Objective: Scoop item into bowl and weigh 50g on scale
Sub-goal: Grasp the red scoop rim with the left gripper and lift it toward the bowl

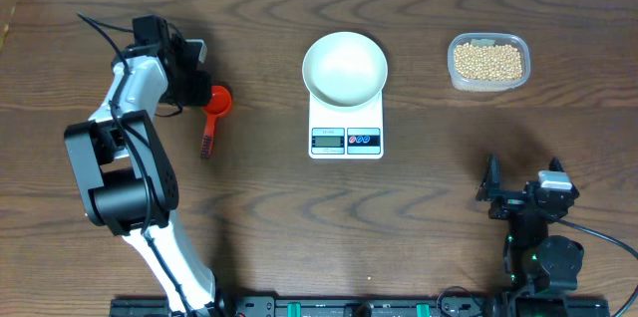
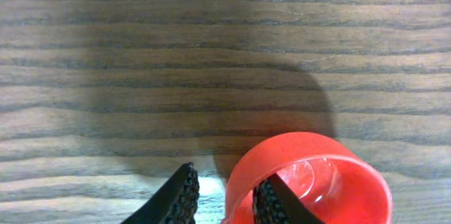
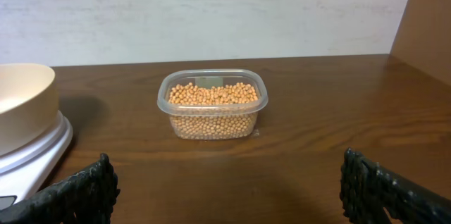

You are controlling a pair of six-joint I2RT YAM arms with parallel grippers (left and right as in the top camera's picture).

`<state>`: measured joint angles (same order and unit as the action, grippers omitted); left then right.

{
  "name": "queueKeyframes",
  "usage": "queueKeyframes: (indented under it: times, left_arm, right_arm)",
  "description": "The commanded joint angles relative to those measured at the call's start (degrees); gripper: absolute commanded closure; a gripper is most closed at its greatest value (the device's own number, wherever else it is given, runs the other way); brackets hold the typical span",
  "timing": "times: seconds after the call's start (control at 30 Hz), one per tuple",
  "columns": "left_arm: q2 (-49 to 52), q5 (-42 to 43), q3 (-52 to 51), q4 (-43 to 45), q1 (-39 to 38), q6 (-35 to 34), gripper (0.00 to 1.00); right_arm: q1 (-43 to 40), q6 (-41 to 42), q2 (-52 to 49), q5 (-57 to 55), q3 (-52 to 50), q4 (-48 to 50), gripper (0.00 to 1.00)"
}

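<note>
Beans (image 1: 487, 61) heaped in clear tub (image 1: 452, 70) near far right corner of tabletop (image 1: 249, 227), white bowl (image 1: 344, 66) up on scale (image 1: 345, 140) around the middle. Left gripper (image 2: 225, 189) fingers apart, straddling rim of red scoop (image 2: 352, 175) toward left edge, not quite pinching yet. Right gripper (image 3: 225, 189) spread wide near front edge, holding nothing.

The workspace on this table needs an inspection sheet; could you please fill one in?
Surface: dark wood-grain table, no spills seen.
Job's things: round white bowl sits empty on small white digital scale; pale-tan beans fill clear plastic tub at far right; red plastic scoop lies at left.
Clutter: nothing seen.
Grippers: left gripper straddles the scoop's rim, one finger inside the cup; right gripper open, holding nothing, facing the tub.
Cables: black cable loops beside the left gripper; second black cable trails near the right gripper.
Surroundings: pale wall behind; wooden panel at right.
</note>
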<state>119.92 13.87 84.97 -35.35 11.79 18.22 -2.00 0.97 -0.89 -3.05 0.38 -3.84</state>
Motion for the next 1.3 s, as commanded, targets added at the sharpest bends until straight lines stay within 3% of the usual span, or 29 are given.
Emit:
queueKeyframes:
  times: [0.0, 0.5, 0.6, 0.67, 0.73, 1.03, 1.27]
  left_arm:
    - [1.31, 0.92, -0.44, 0.2, -0.35, -1.29, 0.74]
    - [3.69, 0.92, -0.44, 0.28, -0.9, -3.98, 0.74]
    - [4.09, 0.92, -0.44, 0.26, -0.87, -4.0, 0.81]
    - [4.07, 0.92, -0.44, 0.31, -0.87, -4.02, 0.92]
    - [4.0, 0.92, -0.42, 0.57, -0.87, -5.6, 0.92]
    - [-2.71, 0.94, 1.86, 0.26, -0.87, -19.93, 0.93]
    - [-19.87, 5.14, 2.05, -4.15, -0.9, -39.74, 0.93]
  right_arm:
    - [0.17, -0.42, 0.2, -0.46, -0.07, -0.24, 0.01]
    - [0.17, -0.42, 0.2, -0.46, -0.07, -0.24, 0.01]
    - [0.17, -0.42, 0.2, -0.46, -0.07, -0.22, 0.01]
    - [0.17, -0.42, 0.2, -0.46, -0.07, -0.24, 0.01]
    - [0.17, -0.42, 0.2, -0.46, -0.07, -0.22, 0.01]
    - [0.17, -0.42, 0.2, -0.46, -0.07, -0.24, 0.01]
    - [0.17, -0.42, 0.2, -0.46, -0.07, -0.22, 0.01]
